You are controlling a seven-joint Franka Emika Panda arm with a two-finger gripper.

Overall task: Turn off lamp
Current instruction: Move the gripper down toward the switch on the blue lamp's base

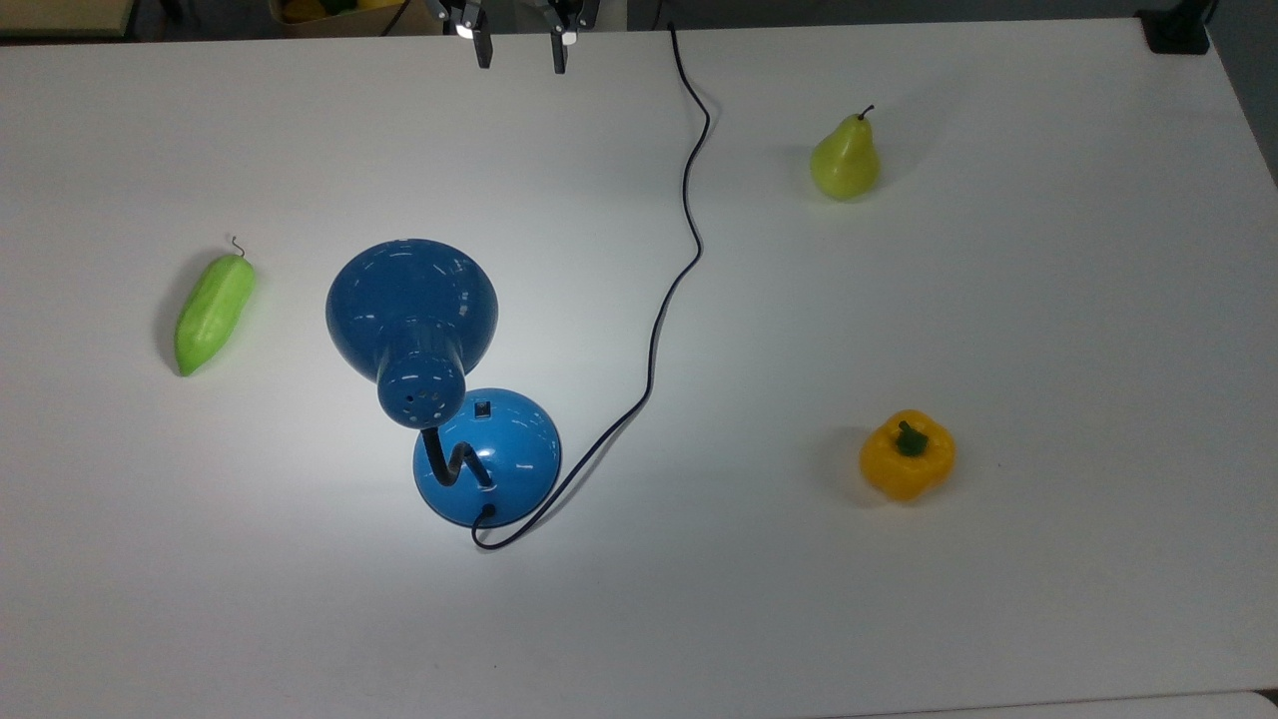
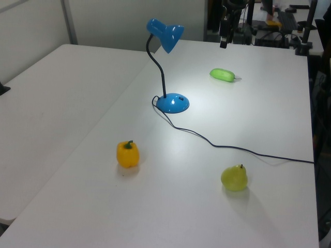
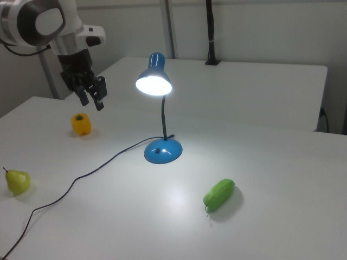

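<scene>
The blue lamp stands on the white table, its shade (image 1: 411, 300) leaning over the domed base (image 1: 499, 454). A small black switch (image 1: 483, 408) sits on the base. The bulb (image 3: 153, 85) glows and lights the table beneath it. A thin dark cord (image 1: 689, 200) snakes from the base to the top view's upper edge. My gripper (image 1: 521, 52) hangs at that upper edge, far from the lamp, open with a clear gap and nothing held. It also appears as the gripper (image 3: 92, 99) high at the right view's left, and as the gripper (image 2: 223, 39) beyond the shade.
A green pear (image 1: 845, 160) stands at the top view's upper right. A yellow bell pepper (image 1: 907, 455) lies at the lower right. A green cucumber-like vegetable (image 1: 214, 312) lies left of the shade. The cord crosses the table's middle.
</scene>
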